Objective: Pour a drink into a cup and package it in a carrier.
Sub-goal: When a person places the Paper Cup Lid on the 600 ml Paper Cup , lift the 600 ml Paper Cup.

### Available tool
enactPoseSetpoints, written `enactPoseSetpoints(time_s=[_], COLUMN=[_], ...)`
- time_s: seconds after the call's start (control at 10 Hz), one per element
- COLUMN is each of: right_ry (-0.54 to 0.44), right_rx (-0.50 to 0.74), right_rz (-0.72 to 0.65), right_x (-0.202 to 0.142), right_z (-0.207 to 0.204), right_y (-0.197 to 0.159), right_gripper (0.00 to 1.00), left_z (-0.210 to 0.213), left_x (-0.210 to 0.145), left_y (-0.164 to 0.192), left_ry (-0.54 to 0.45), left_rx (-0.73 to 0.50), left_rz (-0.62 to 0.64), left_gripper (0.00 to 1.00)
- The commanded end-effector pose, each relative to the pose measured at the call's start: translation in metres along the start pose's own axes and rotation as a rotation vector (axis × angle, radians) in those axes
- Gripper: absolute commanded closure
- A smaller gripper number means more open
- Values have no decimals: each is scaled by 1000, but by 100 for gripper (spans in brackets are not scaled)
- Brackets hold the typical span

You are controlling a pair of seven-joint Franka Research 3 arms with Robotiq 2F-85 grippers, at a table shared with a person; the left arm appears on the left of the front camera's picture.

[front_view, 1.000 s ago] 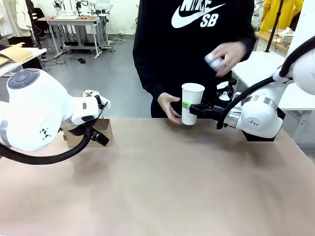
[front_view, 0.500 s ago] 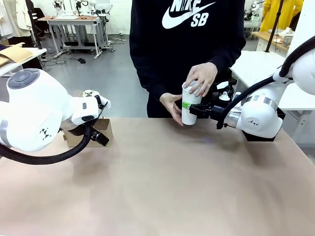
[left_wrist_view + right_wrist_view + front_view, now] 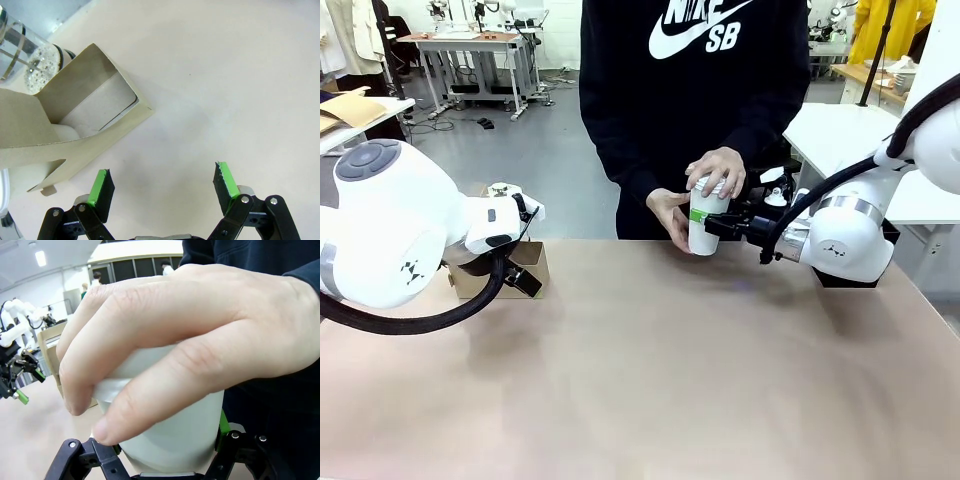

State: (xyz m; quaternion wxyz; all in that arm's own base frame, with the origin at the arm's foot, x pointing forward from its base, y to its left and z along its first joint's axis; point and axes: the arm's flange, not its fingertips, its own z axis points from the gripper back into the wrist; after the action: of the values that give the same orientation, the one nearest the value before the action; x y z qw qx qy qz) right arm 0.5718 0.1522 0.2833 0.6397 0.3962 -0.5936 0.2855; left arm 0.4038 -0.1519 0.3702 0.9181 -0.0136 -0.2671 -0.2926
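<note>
The white paper cup (image 3: 702, 228) is held above the table's far edge, and my right gripper (image 3: 706, 220) is shut on its side. One of the person's hands (image 3: 718, 172) presses down over the cup's top; the other hand (image 3: 669, 216) steadies its left side. In the right wrist view that top hand (image 3: 175, 340) covers the cup (image 3: 175, 440) above my right gripper (image 3: 167, 460). The drink is hidden. The brown cardboard carrier (image 3: 528, 262) sits at the far left. My left gripper (image 3: 164, 180) hangs open just beside the carrier (image 3: 75, 125), holding nothing.
A glass press pot (image 3: 22, 47) with bubbles on its wall stands behind the carrier. A black box (image 3: 892, 232) sits behind my right arm. The tan table (image 3: 650, 380) is bare across its middle and front.
The person's raised hand, which held a white lid, has come down onto the cup's top. Both arms have stayed still.
</note>
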Motion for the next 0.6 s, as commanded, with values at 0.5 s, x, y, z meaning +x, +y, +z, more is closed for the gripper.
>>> enactPoseSetpoints(time_s=[0.5], right_ry=[-12], right_rx=[-5], right_rz=[0], right_x=[5], right_z=[-3], right_y=[1], right_gripper=[20], left_z=[0], left_x=[0], left_y=[0], left_ry=[-1], left_rx=[-1], left_rz=[1], left_gripper=[0])
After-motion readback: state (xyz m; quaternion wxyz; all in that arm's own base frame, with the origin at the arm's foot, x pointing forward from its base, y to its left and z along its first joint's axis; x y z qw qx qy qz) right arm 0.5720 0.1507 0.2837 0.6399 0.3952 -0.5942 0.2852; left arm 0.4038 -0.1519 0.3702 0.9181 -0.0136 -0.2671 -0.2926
